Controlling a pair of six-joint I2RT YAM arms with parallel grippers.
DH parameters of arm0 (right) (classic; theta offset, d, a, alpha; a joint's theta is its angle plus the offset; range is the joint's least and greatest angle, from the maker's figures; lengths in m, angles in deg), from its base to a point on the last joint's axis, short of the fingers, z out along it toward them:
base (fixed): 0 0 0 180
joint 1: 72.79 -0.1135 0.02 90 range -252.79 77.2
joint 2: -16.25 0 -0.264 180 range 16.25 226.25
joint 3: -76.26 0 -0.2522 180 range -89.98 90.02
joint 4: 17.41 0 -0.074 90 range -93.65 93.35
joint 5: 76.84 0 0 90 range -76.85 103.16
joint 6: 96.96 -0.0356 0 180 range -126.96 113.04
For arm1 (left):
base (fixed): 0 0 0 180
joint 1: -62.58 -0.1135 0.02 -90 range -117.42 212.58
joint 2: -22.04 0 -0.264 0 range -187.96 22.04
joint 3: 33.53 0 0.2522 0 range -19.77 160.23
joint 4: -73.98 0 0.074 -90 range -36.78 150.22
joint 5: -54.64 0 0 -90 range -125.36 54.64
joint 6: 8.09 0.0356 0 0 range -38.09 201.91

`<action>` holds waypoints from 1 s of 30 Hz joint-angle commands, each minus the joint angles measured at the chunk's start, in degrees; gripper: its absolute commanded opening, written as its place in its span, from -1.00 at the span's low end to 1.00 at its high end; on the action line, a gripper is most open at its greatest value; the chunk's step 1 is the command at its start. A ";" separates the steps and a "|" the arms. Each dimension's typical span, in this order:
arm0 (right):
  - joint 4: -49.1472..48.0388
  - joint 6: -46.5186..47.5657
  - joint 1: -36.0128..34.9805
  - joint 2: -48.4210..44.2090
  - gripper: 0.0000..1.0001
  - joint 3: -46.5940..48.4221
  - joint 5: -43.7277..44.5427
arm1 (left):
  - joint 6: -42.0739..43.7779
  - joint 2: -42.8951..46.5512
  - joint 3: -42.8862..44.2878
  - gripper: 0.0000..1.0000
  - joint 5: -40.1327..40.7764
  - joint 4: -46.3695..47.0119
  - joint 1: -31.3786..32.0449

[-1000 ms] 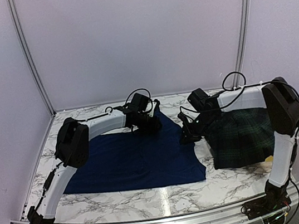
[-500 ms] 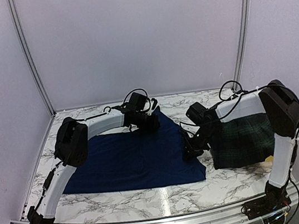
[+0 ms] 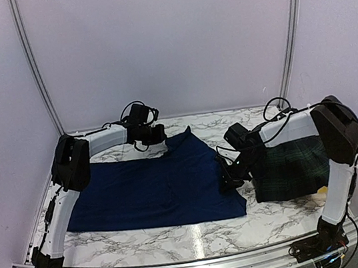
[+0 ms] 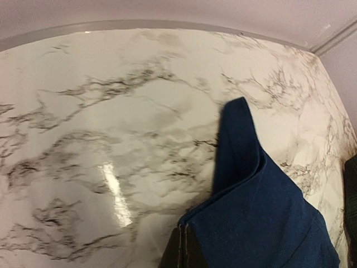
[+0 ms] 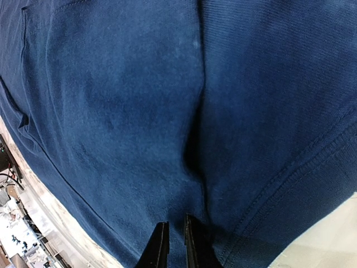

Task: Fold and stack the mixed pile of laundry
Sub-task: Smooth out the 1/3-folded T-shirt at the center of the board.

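Note:
The navy-blue cloth (image 3: 153, 188) lies spread over the middle of the marble table (image 3: 201, 235). My left gripper (image 3: 158, 135) is at the cloth's far edge. In the left wrist view its fingers (image 4: 184, 248) are pressed together on a hem of the cloth (image 4: 262, 218), and a pointed corner sticks up beyond them. At the cloth's right edge my right gripper (image 3: 228, 182) pinches a raised crease of navy fabric (image 5: 195, 139) between nearly closed fingertips (image 5: 175, 241). The dark green-and-navy plaid garment (image 3: 290, 168) lies folded to the right, under the right arm.
A bit of yellow (image 3: 322, 189) shows at the plaid garment's near right corner. White walls with metal rails close in the table on three sides. Bare marble (image 4: 111, 128) stretches behind and left of the navy cloth.
The left gripper closed and moved left along the back edge, and the navy cloth shifted left with it. The right gripper came down nearer to the cloth's right edge and closed.

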 commanded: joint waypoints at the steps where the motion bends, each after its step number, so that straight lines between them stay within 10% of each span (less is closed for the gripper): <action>1: 1.66 0.02 0.33 0.89 -0.75 -2.35 3.20 | -2.61 5.01 -4.25 -1.00 2.82 3.20 -2.26; 9: 2.53 1.48 1.58 0.48 -0.75 -4.03 3.79 | -4.07 5.02 -4.63 -1.00 2.83 3.99 -6.17; 17: 4.73 6.07 6.80 1.64 -0.75 -1.72 6.47 | -3.79 13.62 -12.21 0.61 4.50 1.60 -9.36; 25: 8.33 13.63 10.64 3.79 -0.69 5.64 6.03 | -1.93 30.21 -30.92 0.97 4.32 -3.16 -17.70; 30: 8.53 16.63 10.30 1.81 -0.26 15.79 -2.42 | -1.26 36.21 -39.33 0.98 1.39 -10.03 -24.02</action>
